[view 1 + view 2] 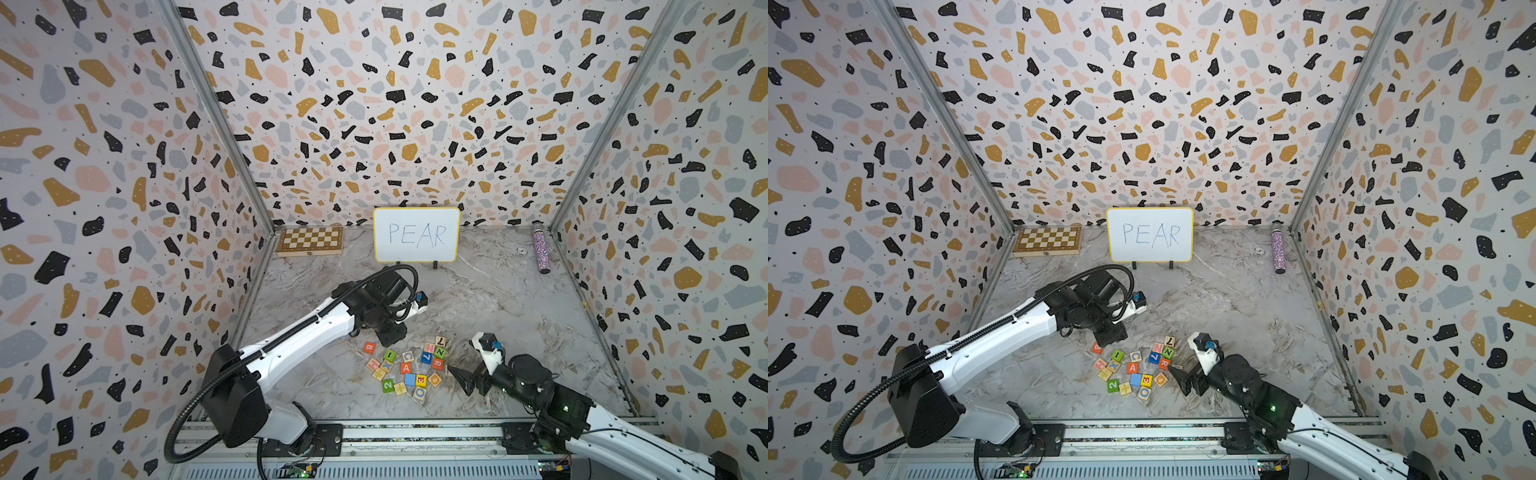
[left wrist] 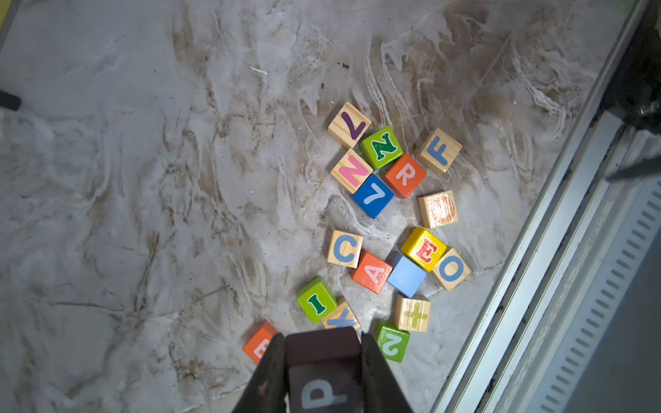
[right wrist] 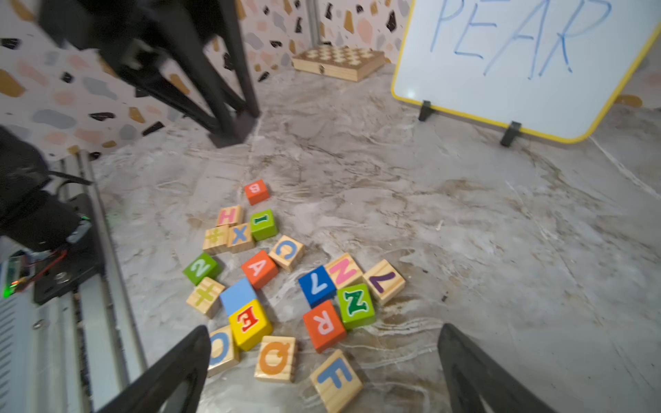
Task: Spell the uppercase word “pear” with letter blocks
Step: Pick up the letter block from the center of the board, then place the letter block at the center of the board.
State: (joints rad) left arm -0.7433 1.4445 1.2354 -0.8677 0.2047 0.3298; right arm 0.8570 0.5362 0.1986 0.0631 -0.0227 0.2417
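1. Four task blocks show, taken left to right (clock directions as read in a top view, twelve toward the whiteboard (image 1: 416, 235)).
2. Left gripper (image 2: 322, 339): jaws clenched on the black P block (image 2: 322, 379), one finger flat against each side face, the white P turned to the wrist camera. This gripper stands near the orange B block (image 1: 369, 347), at its two o'clock. The P block is held well clear of the table (image 1: 498, 299).
3. Red-orange A block (image 1: 405, 368): on the table at five o'clock of the left gripper, clear of its jaws, with a plain blue block (image 1: 409, 379) just beside it at six.
4. Yellow E block (image 1: 421, 380): at four o'clock of the A block, against the blue block.
5. Red-orange R block (image 1: 437, 363): at three o'clock of the A block.
6. Right gripper (image 1: 457, 379): jaws released and spread wide, nothing between the fingers (the R block lies near, at its ten o'clock).
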